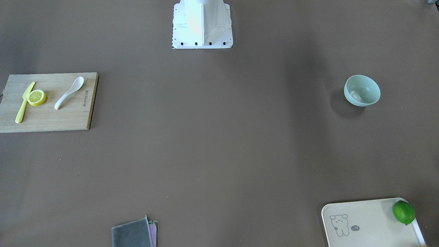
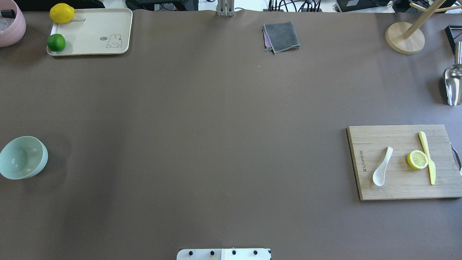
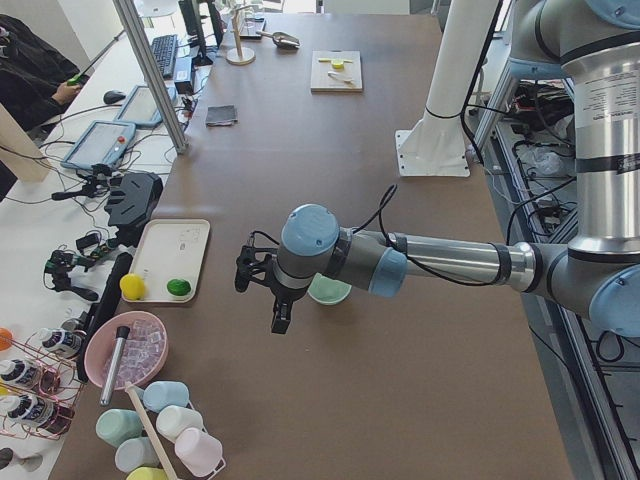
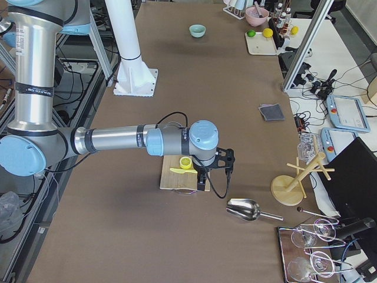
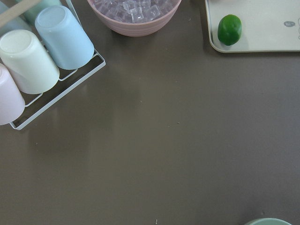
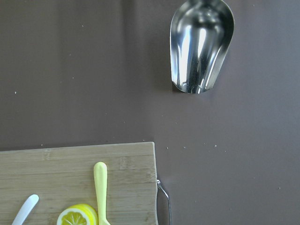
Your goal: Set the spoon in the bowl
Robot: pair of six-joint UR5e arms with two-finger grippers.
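Reach step, not yet grasped: right gripper [image 4: 215, 170] hangs over the cutting board [image 2: 397, 189], jaw state can't tell. Spoon [image 2: 382, 166] lies on that board beside the lemon slice [image 2: 417, 159]. Next likely: descend, pinch the handle, carry it across to the bowl [image 2: 22, 157] far left, by the left gripper [image 3: 262, 288], whose state I also can't tell.

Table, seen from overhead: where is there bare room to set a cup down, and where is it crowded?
The wide brown stretch between the bowl and the cutting board is bare, up to the grey cloth. Crowded: the board, carrying spoon, lemon slice and knife; the tray corner.
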